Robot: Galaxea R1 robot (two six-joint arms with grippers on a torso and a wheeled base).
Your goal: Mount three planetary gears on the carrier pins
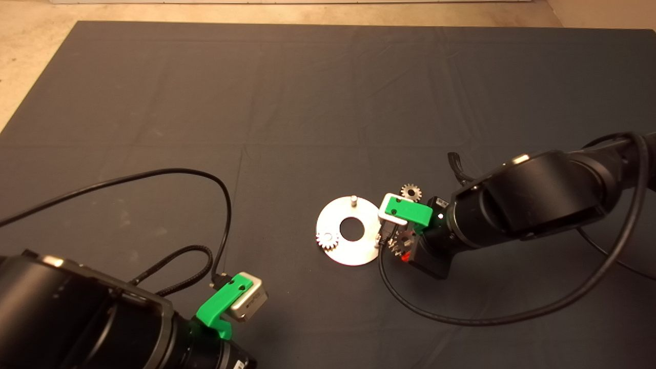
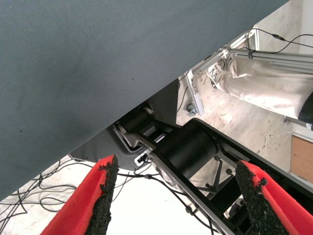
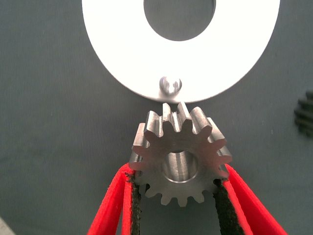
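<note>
Just ahead of the right claw (image 3: 178,188), at the near rim of the carrier disc (image 3: 122,63), one bare carrier pin (image 3: 169,84) is standing, and the claw is gripping a planetary gear (image 3: 180,156) by its toothed flanks, bore facing the wrist camera. The gear is sitting just short of that pin, not yet over it. In my judgement the step in hand is seating this second gear: the bore needs to be brought squarely above the pin tip, kept level, then lowered without side load, since a tilted gear would likely bind. The disc is lying loose on the tabletop (image 1: 307,102), so any sideways push could slide it. From the head view, one gear (image 1: 327,239) is already resting on the pin at the far side of the disc from the claw, a third pin (image 1: 353,200) is standing bare, and the remaining gear (image 1: 410,192) is lying on the mat close beside the claw's wrist; it should not be swept aside on retreat. Open mat is surrounding the disc on all other sides, with edges well apart. The left claw (image 2: 178,196) is waiting open and empty near the tabletop's near-left corner.
</note>
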